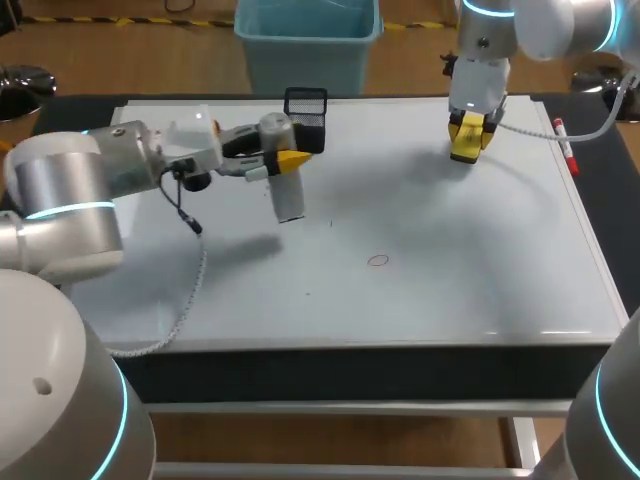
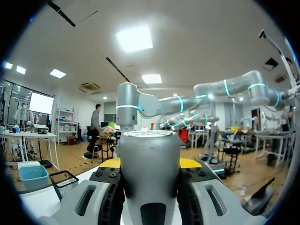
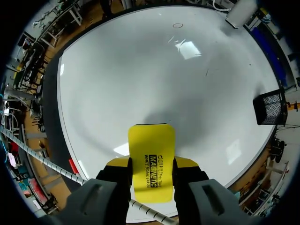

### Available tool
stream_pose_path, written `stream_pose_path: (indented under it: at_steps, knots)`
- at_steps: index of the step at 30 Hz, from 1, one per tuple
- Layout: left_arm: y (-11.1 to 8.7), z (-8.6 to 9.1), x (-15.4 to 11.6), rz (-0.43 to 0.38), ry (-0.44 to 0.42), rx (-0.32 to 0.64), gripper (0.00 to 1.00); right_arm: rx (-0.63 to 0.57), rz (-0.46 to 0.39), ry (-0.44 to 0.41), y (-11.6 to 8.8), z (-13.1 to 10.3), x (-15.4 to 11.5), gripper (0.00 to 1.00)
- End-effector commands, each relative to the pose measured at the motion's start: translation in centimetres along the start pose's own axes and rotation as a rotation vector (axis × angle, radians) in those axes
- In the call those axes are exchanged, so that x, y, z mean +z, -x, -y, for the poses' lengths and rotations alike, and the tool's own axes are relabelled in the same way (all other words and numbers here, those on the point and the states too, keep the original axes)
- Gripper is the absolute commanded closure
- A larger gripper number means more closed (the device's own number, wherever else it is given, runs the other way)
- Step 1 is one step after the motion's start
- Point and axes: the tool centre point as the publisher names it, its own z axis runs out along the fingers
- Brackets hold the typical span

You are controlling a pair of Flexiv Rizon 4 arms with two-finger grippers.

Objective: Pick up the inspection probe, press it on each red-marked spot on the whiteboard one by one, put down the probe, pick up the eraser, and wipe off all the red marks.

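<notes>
From where I stand, both arms have their hands full. The left gripper (image 2: 150, 163) reaches in sideways and is clenched on the inspection probe (image 1: 288, 198), its yellow tips on either side of the grey barrel. The probe stands roughly upright, lower end pointing at the whiteboard (image 1: 470, 290). Going by the separate shadow, it hangs well above the surface, close beside the black mesh basket (image 1: 306, 108). Over at the far right of the board, the right gripper (image 3: 151, 165) points down and grips the yellow eraser (image 3: 151, 145) flat between its fingers, above the board.

The only red mark (image 1: 377, 260) I can make out is a small ring near the middle of the board. It lies toward the near edge from both tools, to the probe's right and to the eraser's left. The probe looks the nearer of the two, so I'd judge the left arm has the shorter trip. The eraser would have to cross more open board to reach the ring
</notes>
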Motion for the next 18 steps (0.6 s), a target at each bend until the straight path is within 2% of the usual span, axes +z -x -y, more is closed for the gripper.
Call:
stream_pose_path:
  at_steps: [1,8,18]
  knots:
    - [0.2,-0.8,4.0,-0.081,-0.007,-0.012,1.0,-0.002,-0.002,-0.001,-0.1,0.0,-0.1,1.0]
    - [-1.5,-1.5,7.6,-0.184,-0.01,-0.042,1.0,-0.002,-0.002,-0.001,-0.1,0.0,-0.1,1.0]
    - [-3.5,-2.8,9.8,-0.252,0.002,-0.081,1.0,-0.002,-0.002,-0.001,-0.1,0.0,-0.1,1.0]
